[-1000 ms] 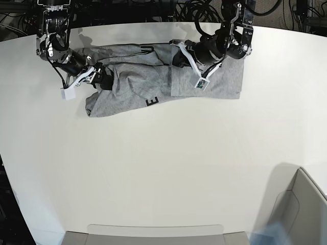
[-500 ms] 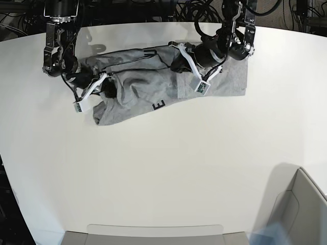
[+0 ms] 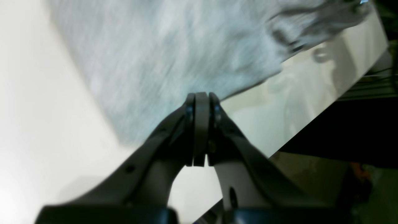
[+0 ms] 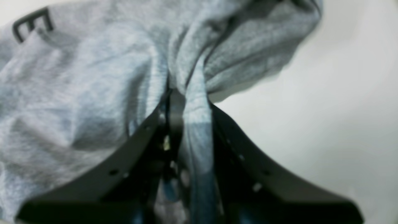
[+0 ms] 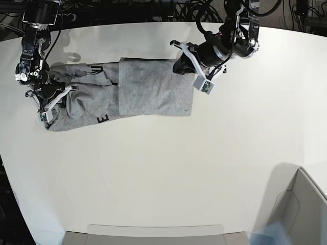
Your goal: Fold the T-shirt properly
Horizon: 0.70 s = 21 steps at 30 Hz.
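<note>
The T-shirt [image 5: 138, 92] lies on the white table [image 5: 163, 173] toward its far edge, left of centre in the base view; the fabric is light heather grey. Its right portion is a flat, roughly rectangular panel folded over the rest, with a straight left edge and a smooth surface; its left portion is bunched and creased. A black block letter "E" [image 5: 103, 119] shows at the lower edge of the bunched part, and a further fragment of black lettering shows near the upper edge; the right wrist view shows the same "E" [image 4: 31, 26] on rumpled cloth.

The right gripper [image 4: 186, 102] is clenched on a gathered strip of the T-shirt [image 4: 93, 77], which runs down between its jaws; in the base view it sits at the garment's left end [image 5: 51, 102].

The left gripper [image 3: 201, 102] is clenched with its jaws pressed together and nothing between them; it stands just beside the T-shirt's [image 3: 161, 56] edge, at the panel's upper right corner in the base view [image 5: 185, 61].
</note>
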Motion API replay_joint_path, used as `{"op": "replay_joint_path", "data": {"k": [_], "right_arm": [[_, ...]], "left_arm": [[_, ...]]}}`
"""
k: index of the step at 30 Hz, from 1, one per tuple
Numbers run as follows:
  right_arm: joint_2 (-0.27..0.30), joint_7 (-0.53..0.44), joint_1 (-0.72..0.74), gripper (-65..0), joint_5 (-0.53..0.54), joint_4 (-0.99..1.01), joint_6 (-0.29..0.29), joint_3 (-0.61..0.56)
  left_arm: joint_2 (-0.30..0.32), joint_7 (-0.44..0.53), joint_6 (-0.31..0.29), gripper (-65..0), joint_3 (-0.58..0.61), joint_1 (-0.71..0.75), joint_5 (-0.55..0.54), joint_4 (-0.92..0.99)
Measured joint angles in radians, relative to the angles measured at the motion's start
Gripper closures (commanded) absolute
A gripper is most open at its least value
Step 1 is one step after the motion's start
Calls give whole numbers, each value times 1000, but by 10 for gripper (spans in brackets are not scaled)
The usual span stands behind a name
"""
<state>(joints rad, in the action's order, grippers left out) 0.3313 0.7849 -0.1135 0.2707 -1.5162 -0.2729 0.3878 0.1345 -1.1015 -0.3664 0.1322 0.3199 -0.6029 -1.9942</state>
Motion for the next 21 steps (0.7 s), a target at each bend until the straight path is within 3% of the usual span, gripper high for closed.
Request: {"op": "replay_joint_path", "data": {"k": [3,9,15,21], "right_arm": [[-59,46,-9,0,-101,-140,7,-27],[-183,74,-30,0,-347,-341,-5,-233],[-289,84,-70,0,-621,-437,-8,-451],[-322,86,-95,0,-761,-470,-7,-646]], "left_arm": [[0,2,0,0,-85,18,1,-1],[-1,-4,1,0,-271,87,8,-3],[-2,-3,0,0,-340,96,3,-3],[0,-4,0,0,-346,96,4,-3]]}}
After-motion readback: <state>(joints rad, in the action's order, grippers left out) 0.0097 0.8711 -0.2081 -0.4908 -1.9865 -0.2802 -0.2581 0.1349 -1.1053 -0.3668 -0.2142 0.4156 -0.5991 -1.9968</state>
